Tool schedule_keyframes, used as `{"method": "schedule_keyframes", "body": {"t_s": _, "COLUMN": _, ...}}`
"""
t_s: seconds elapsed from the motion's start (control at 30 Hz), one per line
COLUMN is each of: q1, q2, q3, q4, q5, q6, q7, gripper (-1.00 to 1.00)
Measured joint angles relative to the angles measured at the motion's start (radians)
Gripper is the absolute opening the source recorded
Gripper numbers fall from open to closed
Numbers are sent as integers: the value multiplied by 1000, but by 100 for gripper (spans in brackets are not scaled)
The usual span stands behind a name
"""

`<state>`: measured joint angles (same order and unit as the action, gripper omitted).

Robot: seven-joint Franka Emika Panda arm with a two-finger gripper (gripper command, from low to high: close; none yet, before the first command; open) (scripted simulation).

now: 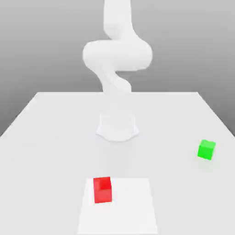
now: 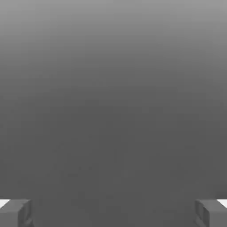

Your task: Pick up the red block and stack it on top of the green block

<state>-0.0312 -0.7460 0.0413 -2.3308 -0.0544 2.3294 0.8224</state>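
Observation:
The red block (image 1: 102, 189) rests on the white table (image 1: 50, 137) near its front edge, on a paler square patch. Off toward the exterior view's right, and a little farther back, sits the green block (image 1: 206, 149), well apart from the red one. In the hand view my gripper (image 2: 113, 213) is open: its two grey fingertips (image 2: 17, 213) stand far apart with nothing between them, against plain grey background. Neither block lies between the fingers.
The white arm (image 1: 117, 55) rises from its round base (image 1: 117, 126) at the table's middle and bends up out of the frame's top. The paler square patch (image 1: 128, 206) lies flat at the front of the table.

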Motion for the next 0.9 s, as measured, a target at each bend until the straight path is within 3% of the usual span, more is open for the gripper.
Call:
{"method": "schedule_keyframes", "body": {"t_s": 0.27, "q1": -97, "q2": 196, "q3": 91, "q4": -98, "q5": -157, "q6": 89, "q7": 59, "gripper": 0}}
{"method": "schedule_keyframes", "body": {"t_s": 0.53, "q1": -167, "q2": 398, "q3": 109, "q4": -192, "q5": -265, "q6": 173, "q7": 83, "gripper": 0}}
{"method": "schedule_keyframes", "body": {"t_s": 0.73, "q1": -193, "q2": 535, "q3": 87, "q4": -265, "q5": -291, "q6": 245, "q7": 60, "gripper": 0}}
{"method": "schedule_keyframes", "body": {"t_s": 0.9, "q1": -199, "q2": 630, "q3": 62, "q4": -329, "q5": -257, "q6": 315, "q7": 1, "gripper": 0}}
